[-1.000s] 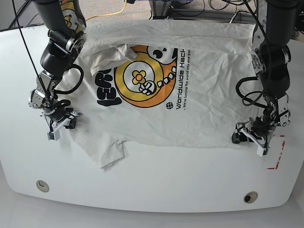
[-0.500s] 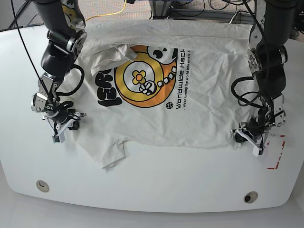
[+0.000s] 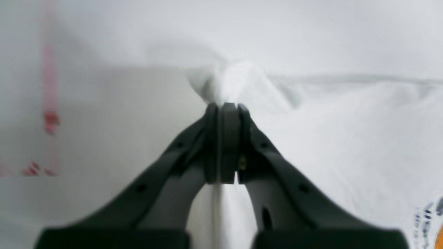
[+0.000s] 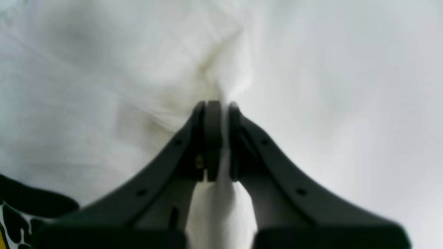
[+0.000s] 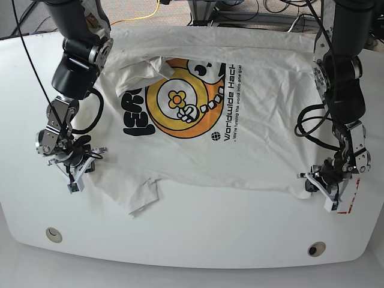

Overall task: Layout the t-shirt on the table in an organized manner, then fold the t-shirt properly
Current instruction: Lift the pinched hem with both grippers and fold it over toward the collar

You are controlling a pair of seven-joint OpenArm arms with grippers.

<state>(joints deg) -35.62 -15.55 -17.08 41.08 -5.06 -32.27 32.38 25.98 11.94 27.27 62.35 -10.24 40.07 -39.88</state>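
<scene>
Both grippers have lifted the t-shirt (image 5: 240,90) a little at the table's (image 5: 192,240) near side. The left gripper (image 5: 313,183) pinches its hem corner; the right gripper (image 5: 81,167) pinches its opposite edge.

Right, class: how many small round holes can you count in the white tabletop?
2. One hole sits near the table's front edge at the base view's left, the other hole at its right. The t-shirt may hide others.

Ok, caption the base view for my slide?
Both arms pinch the printed t-shirt at opposite edges, spreading it on the white table.
</scene>
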